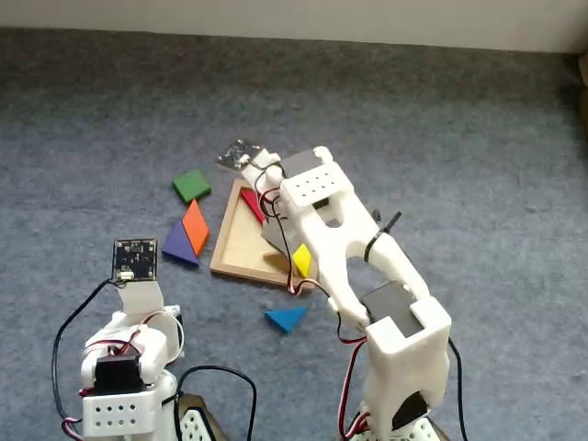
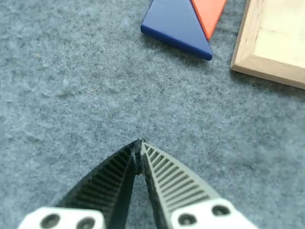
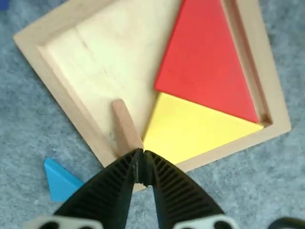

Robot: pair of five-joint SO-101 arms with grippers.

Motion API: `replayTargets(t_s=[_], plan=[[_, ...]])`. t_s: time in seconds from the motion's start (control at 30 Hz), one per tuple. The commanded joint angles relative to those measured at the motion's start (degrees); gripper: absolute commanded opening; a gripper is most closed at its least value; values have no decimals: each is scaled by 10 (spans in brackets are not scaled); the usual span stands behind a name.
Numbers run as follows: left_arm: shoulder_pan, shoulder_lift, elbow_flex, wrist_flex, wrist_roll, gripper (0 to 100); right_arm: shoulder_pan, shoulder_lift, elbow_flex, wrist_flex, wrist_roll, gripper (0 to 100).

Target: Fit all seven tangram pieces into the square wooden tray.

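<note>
Spotter: Tray first. Your square wooden tray [image 1: 241,241] lies on the grey carpet [image 1: 441,138]. It is pale wood with a raised rim, turned slightly, with one side roughly facing the arms. Inside, a red triangle [image 3: 205,62] lies along one rim, and a yellow triangle [image 3: 190,129] sits edge to edge with it, filling the next corner. The rest of the tray floor is bare wood, save a tan wooden strip [image 3: 126,126] by the rim nearest the right arm's base.

Checker: Your right gripper [image 3: 143,160] hangs over that same rim, jaws pressed together, tips at the strip's end. Whether they touch it, you cannot tell.

Spotter: Outside, a light blue triangle [image 1: 287,318] lies near the tray's closest corner, apart from it. On the tray's other side, a dark blue triangle [image 2: 176,21] and an orange piece [image 2: 208,12] lie edge to edge just beside the rim. A green square [image 1: 191,186] sits beyond them.

Checker: Your left gripper [image 2: 140,148] is closed on nothing, over open carpet, well short of the dark blue triangle.
</note>
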State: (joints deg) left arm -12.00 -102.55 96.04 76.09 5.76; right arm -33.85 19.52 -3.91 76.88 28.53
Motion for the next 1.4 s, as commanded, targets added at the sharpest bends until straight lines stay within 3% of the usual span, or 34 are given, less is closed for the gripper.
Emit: replayTargets(t_s=[0.0,0.27,0.73,1.07,1.27,1.37], plan=[[-5,-7,12,3,-4,7,10,0,-1,-22,-7,5],[-5,-7,12,3,-4,7,-5,73,-16,-18,-7,5],[-5,-7,12,3,-4,7,-23,-48,-15,-22,-8,5],[-5,-7,12,3,-4,7,-52,-48,101,-139,-8,5],[-5,-7,12,3,-4,7,-33,-51,149,-137,-4,5],[-5,-7,12,3,-4,7,-28,-51,150,-79,-4,5]])
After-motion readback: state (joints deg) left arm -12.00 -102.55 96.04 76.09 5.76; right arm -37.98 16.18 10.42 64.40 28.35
